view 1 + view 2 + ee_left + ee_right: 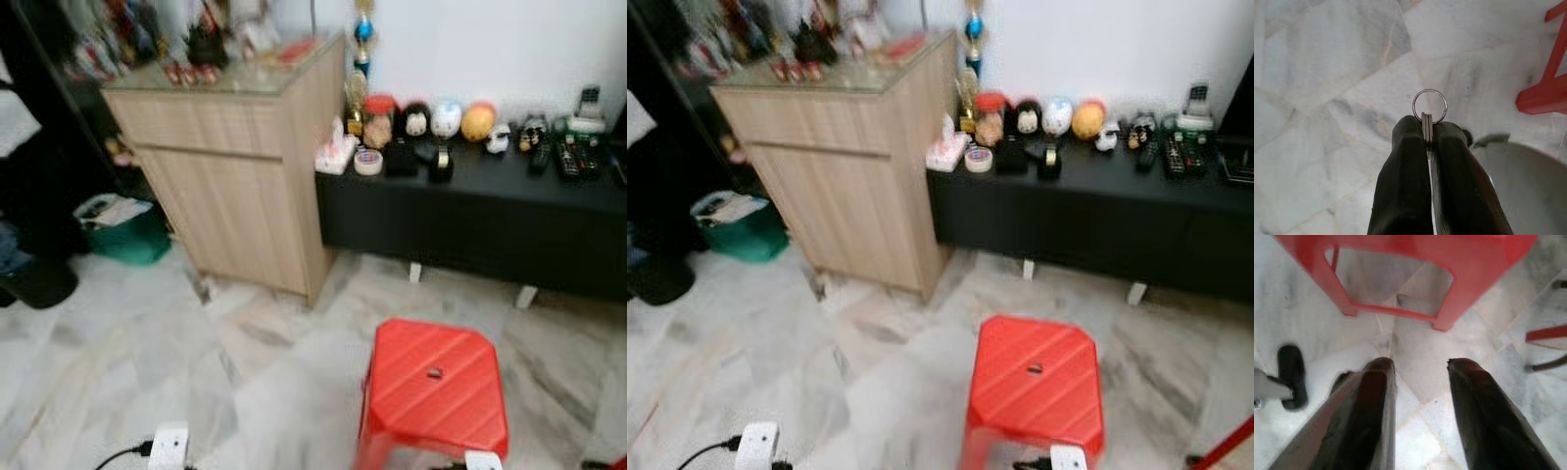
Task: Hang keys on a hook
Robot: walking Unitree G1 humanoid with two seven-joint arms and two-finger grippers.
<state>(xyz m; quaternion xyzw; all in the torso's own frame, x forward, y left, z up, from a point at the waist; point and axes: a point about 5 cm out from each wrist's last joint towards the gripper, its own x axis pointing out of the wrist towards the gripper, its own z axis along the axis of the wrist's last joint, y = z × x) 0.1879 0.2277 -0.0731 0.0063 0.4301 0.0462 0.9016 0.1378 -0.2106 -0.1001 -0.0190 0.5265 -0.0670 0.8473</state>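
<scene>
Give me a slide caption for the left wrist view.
Left pincer shut on a key ring above marble floor.

Layout: a light wooden cabinet stands left of a low black bench, touching it, both against the wall. A red plastic stool stands on the marble floor before the bench; a green bin sits left of the cabinet.

Our left gripper points down toward the floor, its two black fingers pressed together at the tips — a metal key ring is pinched between them, its loop standing clear beyond the fingertips. Our right gripper also points downward, its fingers spread well apart — nothing sits between them.
</scene>
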